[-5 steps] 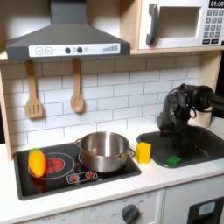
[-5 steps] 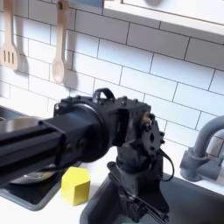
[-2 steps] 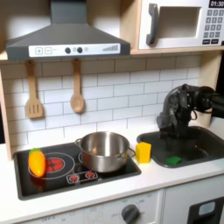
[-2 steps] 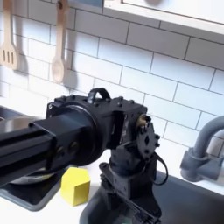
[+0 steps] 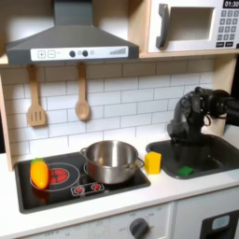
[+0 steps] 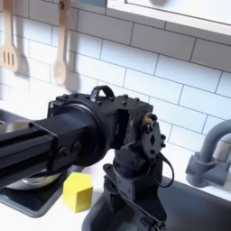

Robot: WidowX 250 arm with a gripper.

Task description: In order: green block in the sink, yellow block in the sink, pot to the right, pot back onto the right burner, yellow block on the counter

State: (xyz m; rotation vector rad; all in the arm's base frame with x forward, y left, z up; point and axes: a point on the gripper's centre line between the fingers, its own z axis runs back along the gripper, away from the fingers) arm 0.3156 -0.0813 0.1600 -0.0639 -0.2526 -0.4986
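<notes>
green block (image 5: 186, 171) in sink (image 5: 217, 154), below tool (image 5: 183, 136).

The green block (image 5: 186, 171) was bright green against the dark grey sink (image 5: 213, 155). The yellow block (image 5: 152, 162) was bright yellow. The pot (image 5: 111, 161) was shiny steel, the counter (image 5: 93, 201) cream-white, the gripper (image 5: 180, 136) black.

The black robot gripper (image 5: 187, 131) has stayed low in the dark grey rounded toy sink (image 5: 217, 156), near the small flat bright-green block (image 5: 186, 171) lying in that sink.
</notes>
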